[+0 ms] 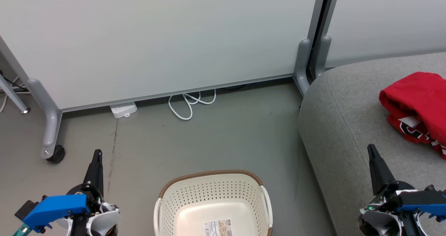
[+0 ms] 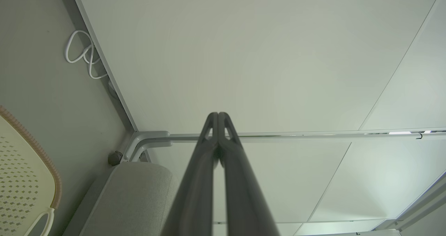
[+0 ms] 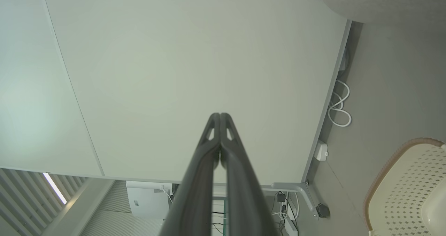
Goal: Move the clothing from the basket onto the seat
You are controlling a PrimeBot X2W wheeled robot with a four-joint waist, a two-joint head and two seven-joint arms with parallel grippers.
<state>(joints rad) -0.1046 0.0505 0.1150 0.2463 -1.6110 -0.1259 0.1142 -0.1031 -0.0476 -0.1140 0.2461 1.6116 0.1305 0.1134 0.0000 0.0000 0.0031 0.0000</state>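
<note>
- Far left: the left gripper, two long dark fingers on a blue-and-white wrist, hangs over the grey floor. The pincer is pressed together on nothing.
- Behind it, a white power strip and a looped white cable lie at the foot of the pale partition panel. Neither is in the way.
- Centre: the cream-white perforated plastic laundry basket with its brown woven-look rim stands on the floor. Its bottom shows bare plastic and a label, no red, though its near part is cut off from sight.
- Right of it, the big grey woven-fabric seat carries the clothing. The soft bright red garments are bunched in one heap, with the lettered one at the bottom. It's well in from the seat's rounded corner and runs out of sight to the right.
- Far right: the right gripper hovers over the seat's near part, fingers together and empty, close to the heap but apart from it.
- My read: the move looks done. The careful finish is a glance into the basket's hidden near part. Any move of that right arm should stay clear of the heap, so a fingertip doesn't snag cloth and drag it towards the seat's edge.
</note>
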